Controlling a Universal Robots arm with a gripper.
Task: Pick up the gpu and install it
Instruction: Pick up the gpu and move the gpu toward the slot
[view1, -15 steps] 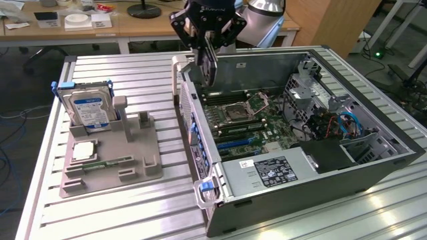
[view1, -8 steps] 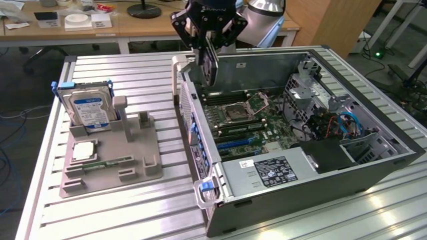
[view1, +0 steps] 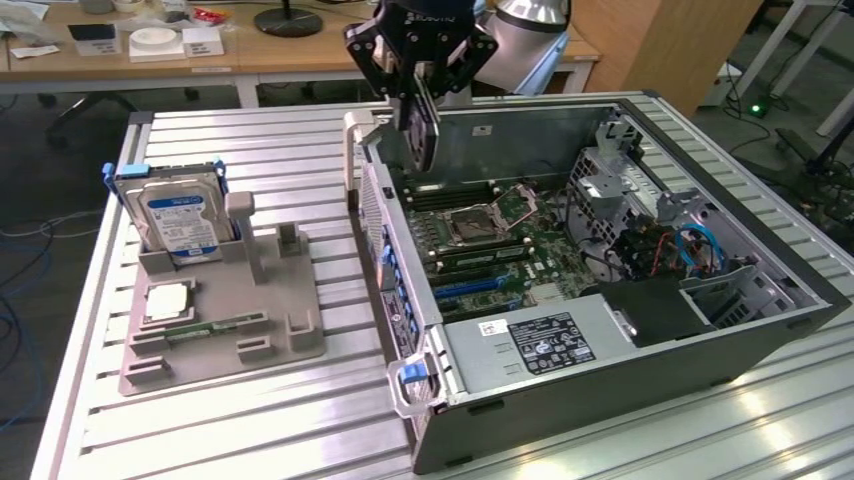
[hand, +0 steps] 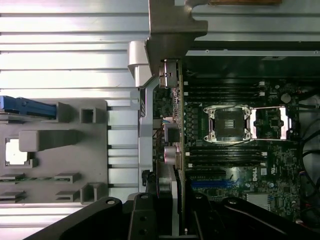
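The gpu (view1: 424, 128), a thin dark card, hangs on edge in the air over the far left wall of the open computer case (view1: 787, 290). My gripper (view1: 420, 88) is shut on its top edge. In the wrist view the gpu (hand: 173, 130) runs edge-on away from my gripper (hand: 173, 210), its metal bracket (hand: 170, 30) at the far end. Below it lies the motherboard (hand: 260, 170), with a blue card slot (hand: 212, 184) to one side of the card's line. In the exterior view the blue slot (view1: 467, 286) sits near the case's left wall.
A grey fixture tray (view1: 247, 290) on the slatted table (view1: 267, 420) holds a silver hard drive (view1: 180, 215), a processor chip (view1: 167, 300) and a green memory stick (view1: 214, 327). Inside the case are the processor socket (view1: 474, 225), a power supply (view1: 534, 345) and cables (view1: 694, 250).
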